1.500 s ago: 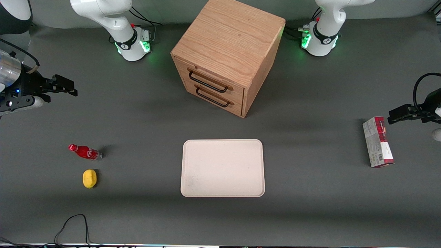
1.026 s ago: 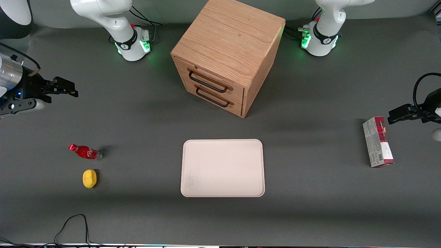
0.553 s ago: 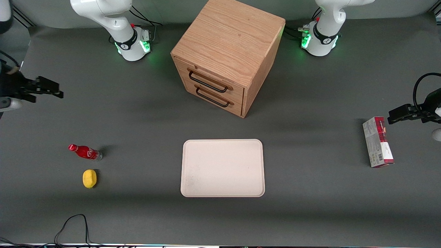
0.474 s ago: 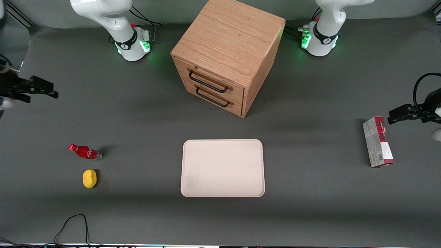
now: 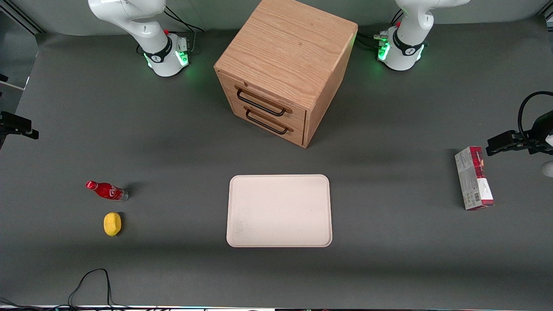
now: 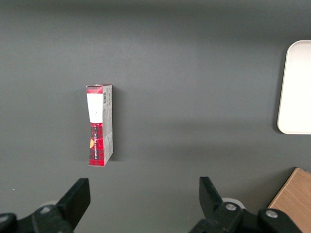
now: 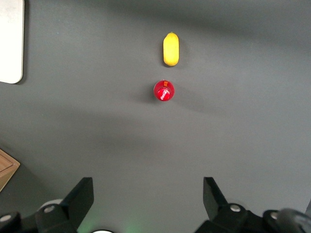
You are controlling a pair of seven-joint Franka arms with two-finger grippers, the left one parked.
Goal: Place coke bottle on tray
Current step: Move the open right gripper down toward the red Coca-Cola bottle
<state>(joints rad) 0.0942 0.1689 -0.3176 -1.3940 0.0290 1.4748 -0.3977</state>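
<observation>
The coke bottle (image 5: 106, 191), small and red with a red cap and silvery base, stands upright on the dark table toward the working arm's end; in the right wrist view it (image 7: 164, 91) shows from above as a red cap. The cream tray (image 5: 279, 210) lies flat in front of the wooden cabinet, and its corner (image 7: 10, 43) shows in the right wrist view. My gripper (image 7: 147, 194) hangs high over the table, open and empty, well apart from the bottle. In the front view only a dark tip of the gripper (image 5: 19, 128) shows at the frame's edge.
A yellow lemon (image 5: 112, 224) lies beside the bottle, nearer the front camera. A wooden two-drawer cabinet (image 5: 283, 69) stands farther from the camera than the tray. A red-and-white carton box (image 5: 474, 178) lies toward the parked arm's end. A black cable (image 5: 93, 283) loops at the table's front edge.
My gripper has drifted outward toward the working arm's end, almost leaving the front view. The bottle, lemon, tray and carton have not moved.
</observation>
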